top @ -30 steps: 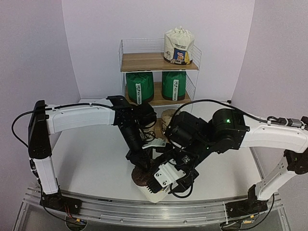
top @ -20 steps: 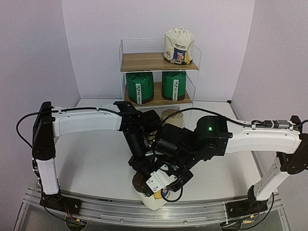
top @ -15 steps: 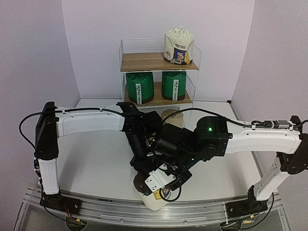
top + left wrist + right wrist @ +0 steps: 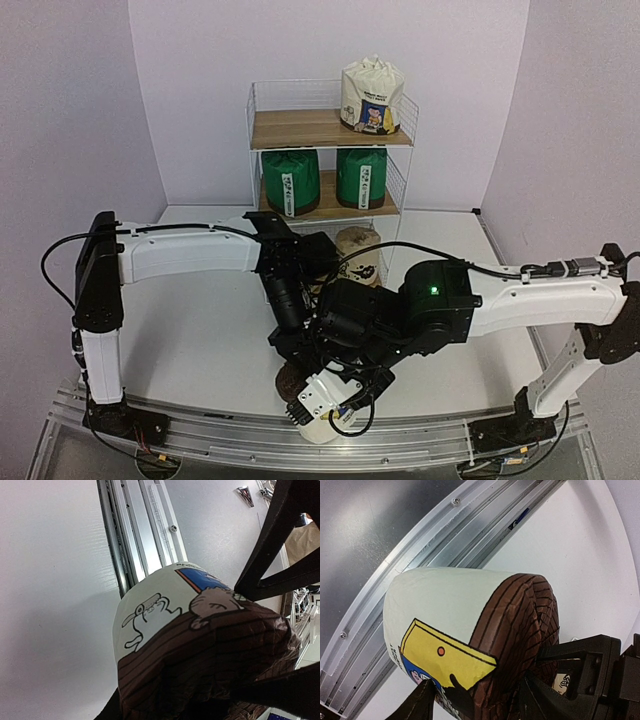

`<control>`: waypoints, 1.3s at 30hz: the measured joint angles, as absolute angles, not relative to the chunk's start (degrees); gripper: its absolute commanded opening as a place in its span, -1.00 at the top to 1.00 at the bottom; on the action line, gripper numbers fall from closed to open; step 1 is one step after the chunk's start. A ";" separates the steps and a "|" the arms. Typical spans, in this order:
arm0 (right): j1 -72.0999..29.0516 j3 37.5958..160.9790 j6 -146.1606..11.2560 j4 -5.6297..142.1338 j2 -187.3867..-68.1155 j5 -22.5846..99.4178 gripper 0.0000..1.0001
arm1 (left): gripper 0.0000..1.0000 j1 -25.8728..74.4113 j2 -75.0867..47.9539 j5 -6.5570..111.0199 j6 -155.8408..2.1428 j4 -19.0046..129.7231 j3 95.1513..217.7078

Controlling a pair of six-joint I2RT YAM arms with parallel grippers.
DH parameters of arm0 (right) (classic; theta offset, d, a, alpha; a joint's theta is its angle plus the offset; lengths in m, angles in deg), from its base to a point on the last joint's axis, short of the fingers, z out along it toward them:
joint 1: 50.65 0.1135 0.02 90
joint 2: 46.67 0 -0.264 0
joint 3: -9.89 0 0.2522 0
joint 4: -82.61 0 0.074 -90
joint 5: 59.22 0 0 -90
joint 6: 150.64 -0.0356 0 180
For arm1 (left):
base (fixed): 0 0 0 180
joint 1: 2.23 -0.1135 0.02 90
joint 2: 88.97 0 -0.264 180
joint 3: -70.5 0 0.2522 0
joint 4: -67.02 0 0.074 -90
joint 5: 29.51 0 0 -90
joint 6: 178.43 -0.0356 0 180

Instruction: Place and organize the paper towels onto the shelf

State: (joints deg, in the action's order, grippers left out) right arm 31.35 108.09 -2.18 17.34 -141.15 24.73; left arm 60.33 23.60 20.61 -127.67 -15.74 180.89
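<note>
The brown-topped white paper towel roll (image 4: pixel 318 428) lies tilted at the table's near edge and fills the left wrist view (image 4: pixel 165 630). My left gripper (image 4: pixel 292 360) is shut on its crinkled brown top; its fingertips are hidden. My right gripper (image 4: pixel 477 702) is open, with its fingers (image 4: pixel 422 705) either side of the roll (image 4: pixel 450 605). The shelf (image 4: pixel 300 128) stands at the back. It holds a beige roll (image 4: pixel 372 95) on top, two green rolls (image 4: pixel 291 180) on the middle board, and a beige roll (image 4: pixel 358 250) at the bottom. The white blue-yellow-label roll is the one at the near edge.
A metal rail (image 4: pixel 200 430) runs along the table's near edge, right under the roll; it also shows in the right wrist view (image 4: pixel 445 530). Both arms cross in front of the shelf. Lilac walls enclose the table on three sides.
My right arm has brought its gripper down over the roll's side. My left gripper has stayed on the roll's brown top, shifting only slightly.
</note>
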 measured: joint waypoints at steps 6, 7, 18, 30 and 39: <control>31.41 108.16 -2.30 18.06 -141.15 24.40 0.31 | 0.80 60.80 23.62 22.21 -127.86 -17.73 182.92; 31.41 108.21 -2.29 18.29 -141.15 24.27 0.41 | 0.80 60.84 23.62 22.39 -127.96 -17.95 183.07; 31.41 108.36 -2.09 18.59 -141.15 23.36 1.00 | 0.59 61.57 23.62 25.31 -127.26 -18.85 184.24; 31.86 108.61 -0.89 16.57 -141.19 20.84 1.00 | -0.99 61.55 23.06 27.46 -122.52 -17.91 189.45; 31.94 106.73 -1.87 16.45 -139.94 16.69 1.00 | -0.99 61.64 11.69 34.28 -112.64 -10.34 189.76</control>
State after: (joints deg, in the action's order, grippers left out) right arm 31.94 106.73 -1.87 16.45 -139.94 16.69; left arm 61.64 11.69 34.28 -112.64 -10.34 189.76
